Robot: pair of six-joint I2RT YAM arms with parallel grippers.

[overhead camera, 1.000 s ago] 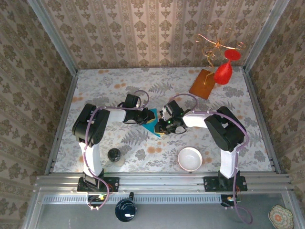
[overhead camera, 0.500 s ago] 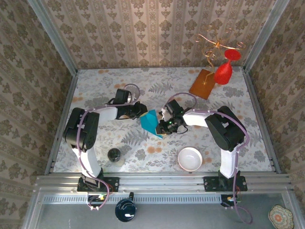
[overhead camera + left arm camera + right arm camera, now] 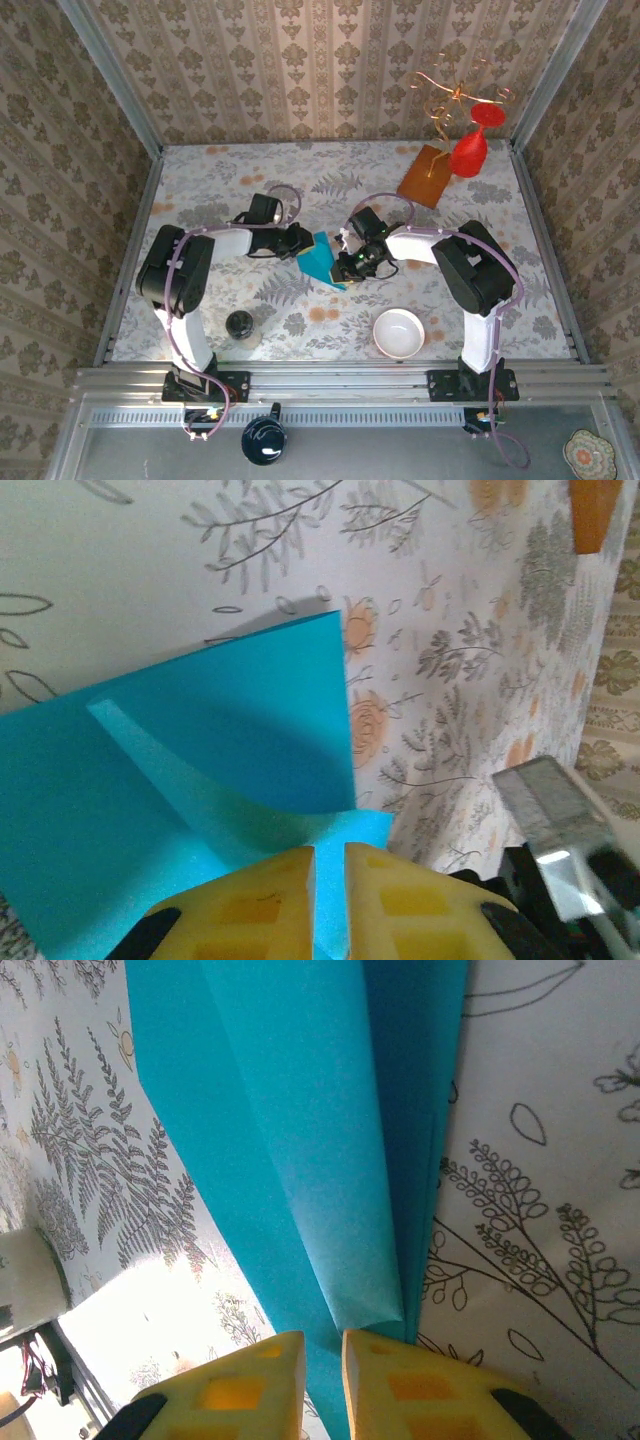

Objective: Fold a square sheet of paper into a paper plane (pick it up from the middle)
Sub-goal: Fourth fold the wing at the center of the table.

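Your left claw [image 3: 330,865] and right claw [image 3: 322,1350] each pinch an opposite edge of the partly folded square sheet of paper [image 3: 321,259] on the table [image 3: 240,180] between them, likely steadying it for creasing.

We count on the desk [image 3: 200,190] | teal paper sheet [image 3: 322,260]: one | white bowl [image 3: 398,332]: one | orange-brown board [image 3: 425,175]: one | red glass-shaped ornament [image 3: 468,152]: one | small dark jar [image 3: 239,323]: one | claws: two, left claw [image 3: 303,243] and right claw [image 3: 347,266]
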